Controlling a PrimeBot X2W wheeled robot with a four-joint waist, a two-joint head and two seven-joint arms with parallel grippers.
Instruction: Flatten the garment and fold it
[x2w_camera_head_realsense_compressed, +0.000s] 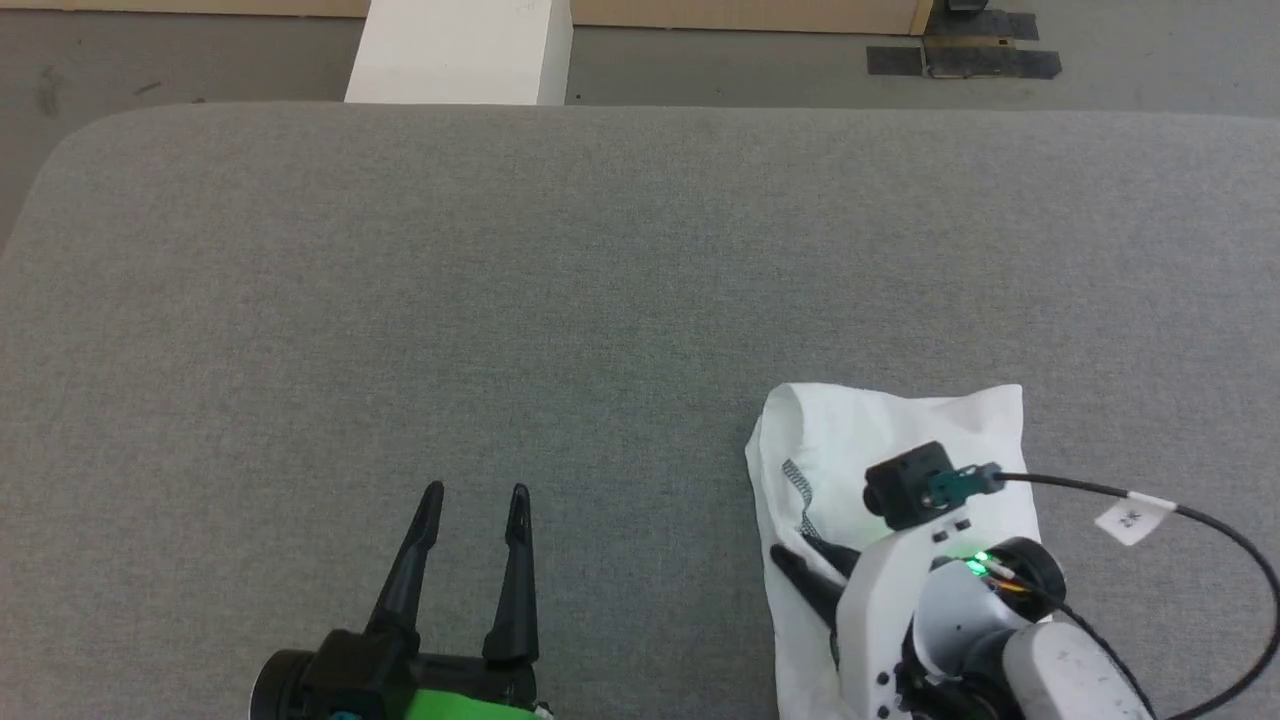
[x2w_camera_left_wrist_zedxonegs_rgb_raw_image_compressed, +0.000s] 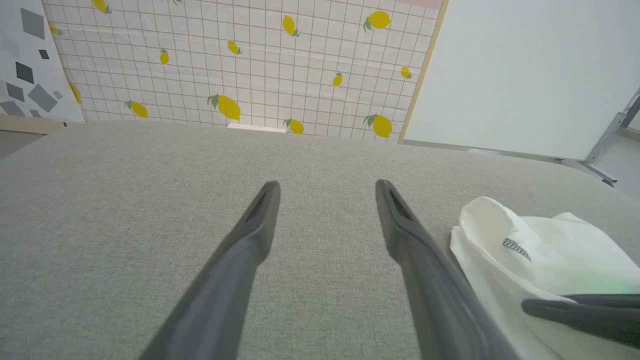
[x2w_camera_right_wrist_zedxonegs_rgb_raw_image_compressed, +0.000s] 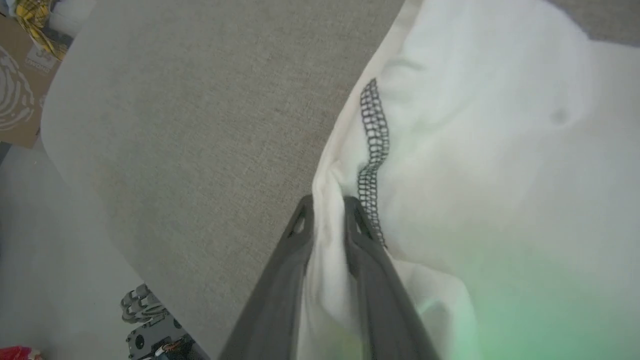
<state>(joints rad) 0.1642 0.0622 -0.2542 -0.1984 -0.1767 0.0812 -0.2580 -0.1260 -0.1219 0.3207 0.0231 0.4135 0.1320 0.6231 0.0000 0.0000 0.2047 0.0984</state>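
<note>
The garment (x2w_camera_head_realsense_compressed: 900, 425), white with a grey stitched seam, lies bunched and folded over at the near right of the grey table (x2w_camera_head_realsense_compressed: 600, 250). My right gripper (x2w_camera_head_realsense_compressed: 790, 555) is low at the garment's left edge. In the right wrist view its fingers straddle a ridge of the white garment (x2w_camera_right_wrist_zedxonegs_rgb_raw_image_compressed: 475, 150) beside the seam, and the right gripper (x2w_camera_right_wrist_zedxonegs_rgb_raw_image_compressed: 327, 201) is partly open. My left gripper (x2w_camera_head_realsense_compressed: 475, 490) hovers open over bare table to the left, nothing between its fingers. From the left wrist, the left gripper (x2w_camera_left_wrist_zedxonegs_rgb_raw_image_compressed: 327, 185) points past the garment (x2w_camera_left_wrist_zedxonegs_rgb_raw_image_compressed: 550, 250) on its right.
A rigid white box (x2w_camera_head_realsense_compressed: 460, 50) stands on the floor beyond the table's far edge. A black cable (x2w_camera_head_realsense_compressed: 1200, 520) with a white tag loops over the table right of my right wrist. A lemon-patterned wall (x2w_camera_left_wrist_zedxonegs_rgb_raw_image_compressed: 225, 60) rises behind the table.
</note>
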